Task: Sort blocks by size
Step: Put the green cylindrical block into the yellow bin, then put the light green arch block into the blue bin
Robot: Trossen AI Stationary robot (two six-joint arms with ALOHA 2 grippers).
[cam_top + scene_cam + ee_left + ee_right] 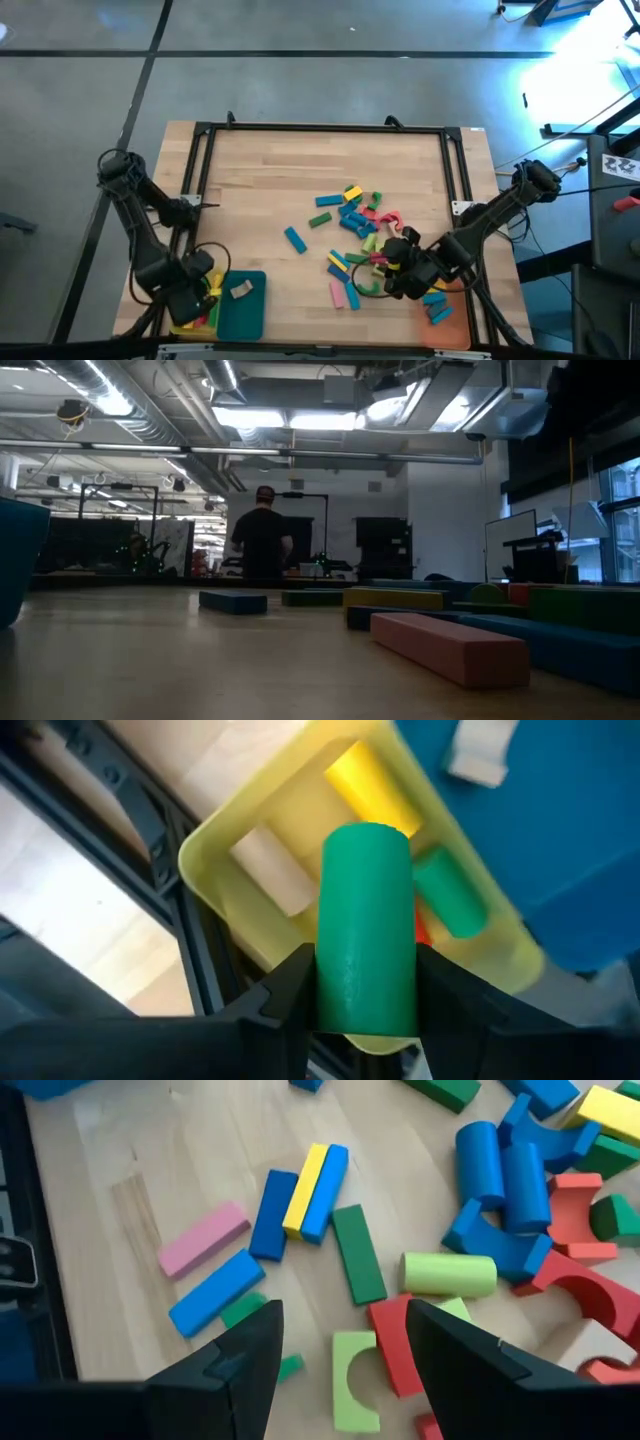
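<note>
We see our left pincer (365, 995) pinching a green cylinder (366, 925) above the yellow tray (215, 870) at the counter's (270, 180) near left edge. Our right pincer (345, 1355) hangs spread over the blocks (400, 1230) scattered right of centre.

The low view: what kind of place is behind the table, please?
Probably a robotics lab or workshop: exposed ceiling ducts, a person standing at dark equipment with monitors, and bare concrete floor around the table.

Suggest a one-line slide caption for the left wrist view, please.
Left end effector holds a green cylinder block over the yellow tray.
</note>
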